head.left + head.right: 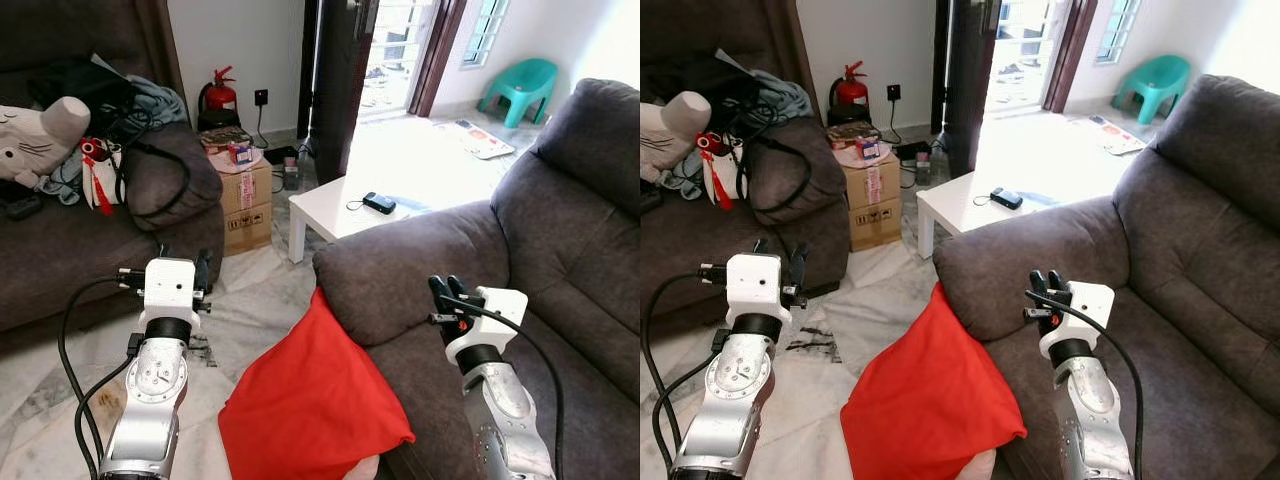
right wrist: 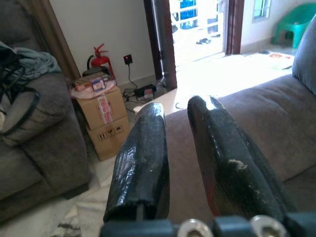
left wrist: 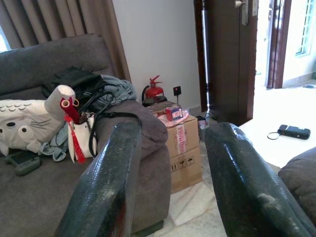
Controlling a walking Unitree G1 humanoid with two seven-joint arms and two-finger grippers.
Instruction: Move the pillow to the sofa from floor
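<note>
A red pillow (image 1: 310,400) stands on the marble floor, leaning against the front of the grey sofa (image 1: 560,250) below its armrest (image 1: 410,270). My left gripper (image 1: 185,262) is held up over the floor to the left of the pillow, apart from it, its fingers (image 3: 108,177) open and empty. My right gripper (image 1: 447,288) hovers over the sofa seat just right of the pillow's top corner. Its fingers (image 2: 143,153) are partly open, with only a narrow gap and nothing between them.
A low white table (image 1: 330,215) with a small black device stands beyond the armrest. Stacked cardboard boxes (image 1: 245,200) and a fire extinguisher (image 1: 220,95) sit by the wall. A second sofa (image 1: 60,260) piled with bags and a plush toy is at left.
</note>
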